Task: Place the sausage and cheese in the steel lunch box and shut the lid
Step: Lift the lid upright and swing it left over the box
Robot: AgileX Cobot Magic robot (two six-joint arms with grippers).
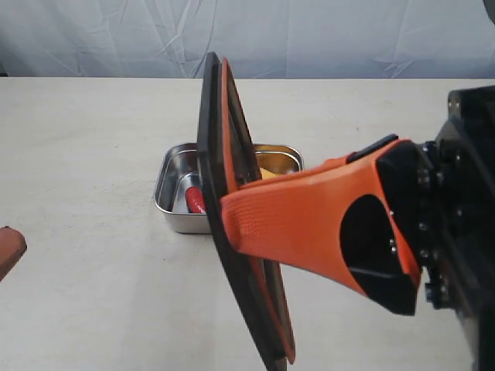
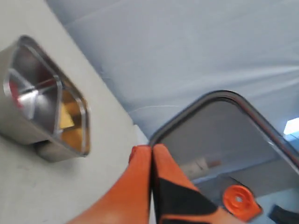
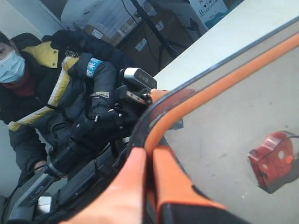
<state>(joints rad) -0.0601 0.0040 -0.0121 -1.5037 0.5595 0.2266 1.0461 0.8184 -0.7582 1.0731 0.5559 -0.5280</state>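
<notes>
Nearest the exterior camera, the right gripper [image 1: 232, 224] is clamping the lid [image 1: 210, 131] by one edge, its fingers [image 3: 126, 186] pinching shut over the orange seal [image 1: 232, 116]. The lid is standing almost on edge, tilting a little, and is hanging in front of the box [image 1: 182, 222], hiding the box's middle from that camera. Behind it the sausage [image 1: 193, 199] is lying in the compartment on the left of the exterior view and the cheese [image 1: 271, 170] in the one on the right, both sitting below the rim as far as can be told. Filling looks done, so closing is the step in hand. To do it well, the wrist is going to need to roll the lid flat, seal side down, then square its rounded corners over the box's before lowering. Coming down tilted is risking one edge catching the rim and shoving the light box across the tabletop [image 1: 85, 139]. The grip is sitting on one edge only, so seating the far edge first, then pressing, seems safer. The left gripper [image 2: 150, 150] is sitting closed and empty off to the left, apart from the box and blocking nothing; its camera is catching the lid's orange valve [image 2: 238, 199]. Nothing is lying between lid and box. Farther back, pale cloth [image 1: 309, 39] is hanging behind the tabletop, and a masked person [image 3: 28, 79] is showing beyond the rig in the right wrist view.
</notes>
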